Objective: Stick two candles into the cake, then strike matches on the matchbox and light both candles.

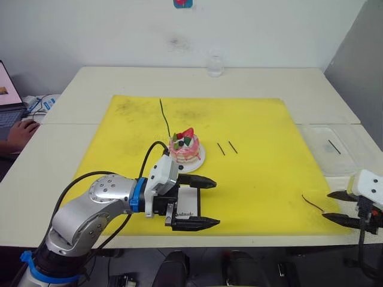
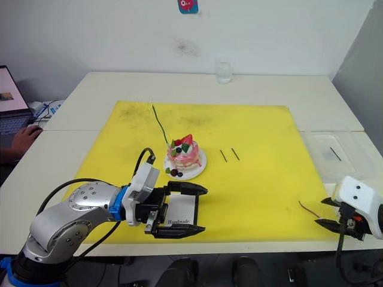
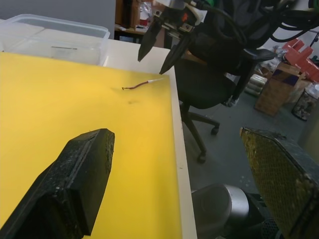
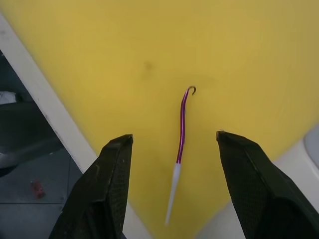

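Observation:
The pink-and-white cake (image 1: 185, 147) sits on its small white plate (image 1: 198, 161) mid-mat. The green candle (image 1: 165, 118) rises from the cake's back left, leaning away. Two matches (image 1: 221, 148) lie on the mat to the right of the cake. The white matchbox (image 1: 189, 204) lies flat in front of the plate, beneath my left gripper (image 1: 214, 202), which is open above it. The reddish-brown candle (image 4: 181, 124) lies at the mat's front right corner. My right gripper (image 1: 327, 205) is open just beyond its pale end, not touching it.
The yellow mat (image 1: 257, 179) covers the white table. A clear tray (image 1: 350, 156) holding a short dark stick (image 1: 334, 146) sits at the right. A glass (image 1: 215, 64) stands at the back. A person's hand (image 1: 21, 133) and a laptop are at the left edge.

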`<state>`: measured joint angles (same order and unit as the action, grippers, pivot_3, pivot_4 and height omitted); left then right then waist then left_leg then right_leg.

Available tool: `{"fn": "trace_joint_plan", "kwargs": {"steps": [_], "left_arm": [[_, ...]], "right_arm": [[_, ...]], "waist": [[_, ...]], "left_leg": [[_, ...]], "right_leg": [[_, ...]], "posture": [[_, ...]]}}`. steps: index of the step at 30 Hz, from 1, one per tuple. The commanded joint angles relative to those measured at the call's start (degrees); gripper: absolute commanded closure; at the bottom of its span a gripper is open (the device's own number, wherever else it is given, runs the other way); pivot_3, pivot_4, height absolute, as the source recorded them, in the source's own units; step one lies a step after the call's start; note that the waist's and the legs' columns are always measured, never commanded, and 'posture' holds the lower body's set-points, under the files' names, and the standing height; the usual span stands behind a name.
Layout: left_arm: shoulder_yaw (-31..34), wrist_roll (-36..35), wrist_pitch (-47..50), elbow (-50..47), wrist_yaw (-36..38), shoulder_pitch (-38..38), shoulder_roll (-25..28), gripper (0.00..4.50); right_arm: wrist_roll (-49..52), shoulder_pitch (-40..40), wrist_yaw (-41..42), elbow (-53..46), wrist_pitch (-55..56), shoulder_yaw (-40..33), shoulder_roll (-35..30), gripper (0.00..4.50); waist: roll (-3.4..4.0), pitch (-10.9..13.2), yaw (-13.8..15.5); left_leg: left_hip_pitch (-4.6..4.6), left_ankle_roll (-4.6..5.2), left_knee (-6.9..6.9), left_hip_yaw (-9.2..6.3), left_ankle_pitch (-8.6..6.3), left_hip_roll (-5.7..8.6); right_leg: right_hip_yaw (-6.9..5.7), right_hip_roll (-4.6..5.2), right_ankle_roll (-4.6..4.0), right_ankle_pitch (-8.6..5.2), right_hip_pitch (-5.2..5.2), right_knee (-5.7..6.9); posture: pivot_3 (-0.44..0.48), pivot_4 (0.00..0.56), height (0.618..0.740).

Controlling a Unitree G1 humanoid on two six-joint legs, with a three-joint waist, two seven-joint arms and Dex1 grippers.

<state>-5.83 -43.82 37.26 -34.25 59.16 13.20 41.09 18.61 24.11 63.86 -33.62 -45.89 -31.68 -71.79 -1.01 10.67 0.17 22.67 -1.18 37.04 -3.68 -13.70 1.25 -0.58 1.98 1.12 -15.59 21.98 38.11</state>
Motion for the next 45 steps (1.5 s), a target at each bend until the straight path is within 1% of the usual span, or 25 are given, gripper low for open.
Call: {"fn": "trace_joint_plan", "kwargs": {"steps": [1, 3, 6, 14, 18, 22, 24, 26, 27, 31, 36, 40, 42, 45], "left_arm": [[-0.6, 0.4, -0.8, -1.4, -0.7, 0.4, -0.7, 0.0], [-1.1, 0.9, -1.0, -1.5, -1.1, 0.2, -1.0, 0.0], [-1.6, 1.7, -1.7, -1.8, -1.5, -0.6, -1.4, 0.0], [-2.1, 2.9, -2.4, -2.5, -2.6, -2.1, -2.3, 0.0], [-2.2, 3.3, -2.7, -2.6, -2.8, -2.3, -2.4, 0.0], [-2.0, 3.5, -2.8, -2.6, -2.7, -2.3, -2.4, 0.0], [-2.0, 3.5, -2.7, -2.6, -2.8, -2.3, -2.4, 0.0], [-2.0, 3.5, -2.7, -2.7, -2.9, -2.2, -2.4, 0.0], [-2.0, 3.6, -2.7, -2.6, -2.9, -2.2, -2.4, 0.0], [-2.1, 3.6, -2.7, -2.4, -2.9, -1.9, -2.5, 0.0], [-1.8, 3.7, -2.8, -1.7, -2.6, -1.5, -2.3, 0.0], [0.0, 3.3, -2.6, -0.6, -2.6, -1.4, -1.7, 0.0], [1.6, 2.8, -2.2, -0.1, -2.8, -1.5, -1.1, 0.0], [4.3, 1.5, -1.3, 0.7, -3.7, -1.9, -0.4, 0.0]], "right_arm": [[1.8, -4.6, -3.5, -3.2, -12.9, 3.3, -3.5, 1.73], [2.8, -6.7, -3.8, -4.0, -16.7, 6.5, -6.1, 1.73], [2.7, -9.1, -4.6, -3.0, -17.5, 11.5, -7.5, 1.73], [2.3, -18.5, -6.5, 1.6, -16.7, 22.6, -7.8, 1.73], [2.1, -21.1, -6.2, 4.0, -15.8, 26.0, -8.2, 1.73], [1.8, -21.9, -6.2, 5.7, -14.8, 28.1, -8.6, 1.73], [1.8, -22.1, -6.3, 6.0, -14.5, 28.6, -8.6, 2.1], [1.9, -22.0, -6.4, 5.9, -14.6, 28.8, -8.5, 2.65], [2.1, -22.0, -6.4, 5.8, -14.7, 28.9, -8.5, 2.97], [2.4, -22.2, -6.6, 5.6, -15.1, 28.6, -8.0, 4.47], [4.5, -22.7, -6.0, 4.7, -16.9, 25.6, -7.7, 4.47], [7.9, -25.7, -5.2, 3.8, -19.3, 21.7, -7.5, 4.47], [10.9, -29.1, -5.0, 2.6, -20.8, 19.4, -6.5, 4.47], [15.5, -36.9, -6.8, 0.9, -23.2, 17.9, -2.4, 4.47]], "waist": [[-0.06, 0.0, 0.1], [-0.04, 0.0, 0.1], [-0.05, 0.0, 0.2], [-0.05, 0.0, 0.1], [-0.05, 0.0, 0.0], [-0.05, 0.0, 0.0], [-0.04, 0.0, 0.0], [-0.04, 0.0, 0.0], [-0.04, 0.0, 0.0], [-0.04, 0.0, 0.0], [-0.04, 0.0, 0.0], [-0.04, 0.0, 0.0], [-0.03, 0.0, -0.1], [-0.03, 0.0, -0.3]], "left_leg": [[0.02, 0.0, 0.02, -0.03, 0.0, -0.01], [0.02, 0.0, 0.01, -0.03, 0.0, -0.01], [0.09, 0.0, -0.02, -0.07, 0.0, -0.02], [0.15, 0.0, 0.0, -0.02, 0.0, -0.01], [0.14, 0.0, -0.01, -0.04, 0.0, -0.02], [0.14, 0.0, -0.01, -0.02, 0.0, -0.01], [0.14, 0.0, -0.01, -0.02, 0.0, -0.01], [0.14, 0.0, -0.01, -0.03, 0.0, -0.01], [0.14, 0.01, -0.01, -0.03, 0.0, -0.01], [0.13, 0.0, 0.0, -0.03, 0.0, -0.02], [0.14, 0.0, -0.01, -0.03, 0.0, -0.01], [0.13, 0.01, -0.01, -0.03, 0.0, -0.02], [0.12, 0.01, -0.01, -0.03, 0.0, -0.02], [0.1, 0.01, -0.02, -0.04, 0.0, -0.05]], "right_leg": [[-0.03, 0.0, 0.01, 0.01, 0.0, -0.01], [-0.02, 0.0, 0.01, 0.01, 0.0, -0.03], [-0.07, -0.01, 0.01, 0.0, 0.05, -0.08], [-0.03, 0.0, 0.02, 0.0, 0.12, -0.07], [-0.05, 0.0, 0.02, 0.0, 0.11, -0.05], [-0.03, 0.0, 0.02, 0.0, 0.12, -0.07], [-0.04, 0.0, 0.02, 0.0, 0.12, -0.07], [-0.04, 0.0, 0.02, 0.0, 0.12, -0.07], [-0.04, 0.0, 0.02, 0.0, 0.12, -0.07], [-0.04, 0.0, 0.02, 0.0, 0.12, -0.05], [-0.04, 0.0, 0.02, 0.0, 0.12, -0.06], [-0.04, -0.01, 0.02, 0.0, 0.12, -0.04], [-0.04, -0.01, 0.02, 0.0, 0.14, -0.02], [-0.04, -0.04, 0.01, 0.01, 0.14, -0.02]], "posture": [[0.0, 0.15, 0.74], [0.0, 0.15, 0.74], [0.0, 0.15, 0.74], [0.0, 0.15, 0.74], [0.0, 0.15, 0.74], [0.0, 0.15, 0.74], [0.0, 0.15, 0.74], [0.0, 0.15, 0.74], [0.0, 0.15, 0.74], [0.0, 0.15, 0.74], [0.0, 0.15, 0.74], [0.0, 0.15, 0.74], [0.0, 0.15, 0.74], [0.0, 0.15, 0.74]]}}
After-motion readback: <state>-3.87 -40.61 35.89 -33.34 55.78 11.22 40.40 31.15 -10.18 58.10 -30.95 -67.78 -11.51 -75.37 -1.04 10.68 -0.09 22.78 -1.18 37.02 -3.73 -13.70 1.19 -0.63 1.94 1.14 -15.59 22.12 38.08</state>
